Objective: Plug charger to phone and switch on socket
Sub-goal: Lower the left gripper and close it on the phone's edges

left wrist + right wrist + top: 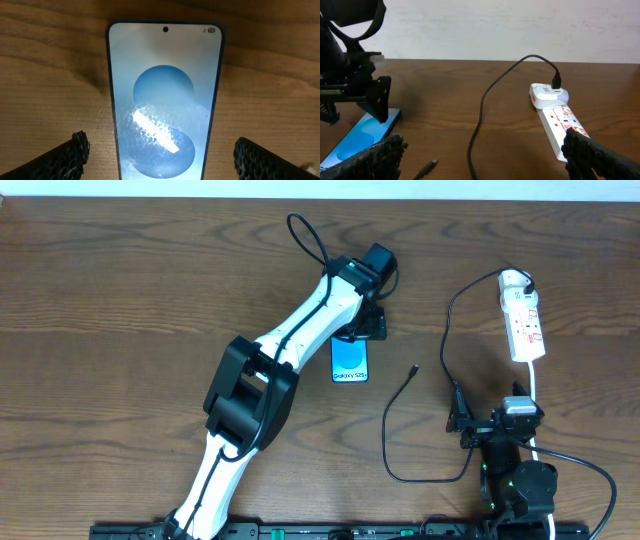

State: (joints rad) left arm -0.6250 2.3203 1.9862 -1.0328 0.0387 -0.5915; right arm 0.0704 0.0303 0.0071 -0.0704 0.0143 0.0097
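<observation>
Phone (349,362), a slim rectangular smartphone with a bright blue-cyan screen and dark frame, lies flat near the middle of the wide brown wooden desk (120,280). Bare wood lies open to its left and below its near short edge.

The white-and-black left arm (300,330) slants in over the phone's far end. Its left claw (162,152) is spread wide and grasps nothing, with one finger outside each long edge and wood showing between finger and frame. The right claw (487,162) sits well to the phone's right, equally spread and empty.

Farther right of the phone lies the white elongated power strip (524,320) with red markings. The long thin black charger cable (386,430) loops from it back toward the phone. Its small black connector tip (414,368) rests right of the phone's near corner, apart from it, with bare wood between.
</observation>
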